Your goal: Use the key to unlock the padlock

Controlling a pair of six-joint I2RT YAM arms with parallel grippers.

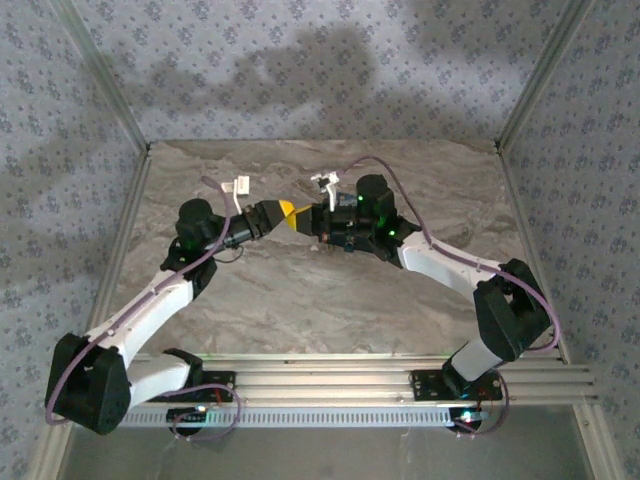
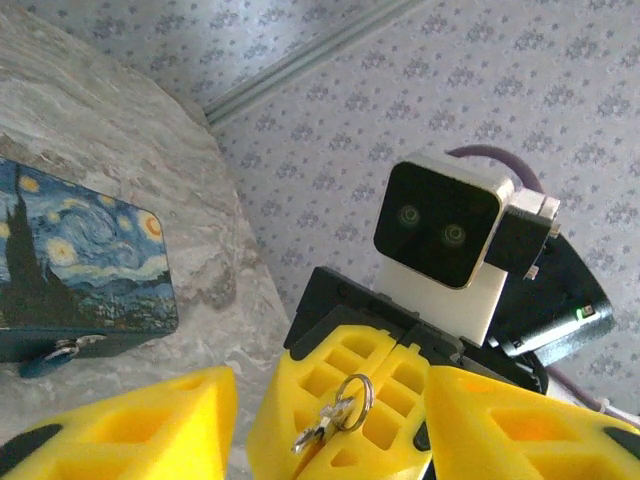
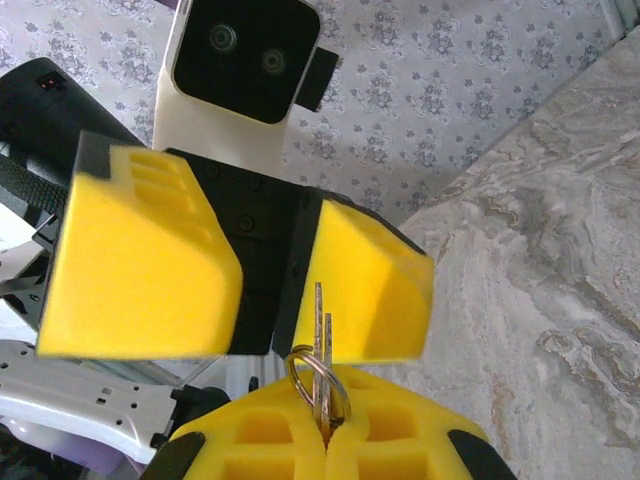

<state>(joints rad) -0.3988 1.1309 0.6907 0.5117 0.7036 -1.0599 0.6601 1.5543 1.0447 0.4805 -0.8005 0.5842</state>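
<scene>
Marbled counter (image 1: 300, 290), patterned walls: two tools meeting.
Right tool (image 3: 325, 425) clenched on key (image 3: 318, 330), tip hidden; left tool (image 2: 330, 415) spread around it; padlocked box beside, partly cropped.

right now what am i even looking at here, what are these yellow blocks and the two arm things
These are two robot arms bolted to the near edge of a marble-patterned table. The overhead picture looks down from behind them; the other two come from cameras on each wrist. The yellow blocks are soft gripper fingers. The right gripper is shut on the key, which hangs on a small ring with another key. The left gripper faces it with open jaws, apparently about to take the key. On the table lies a dark blue box printed like a starry-night painting, with the padlock at its front edge.
</scene>
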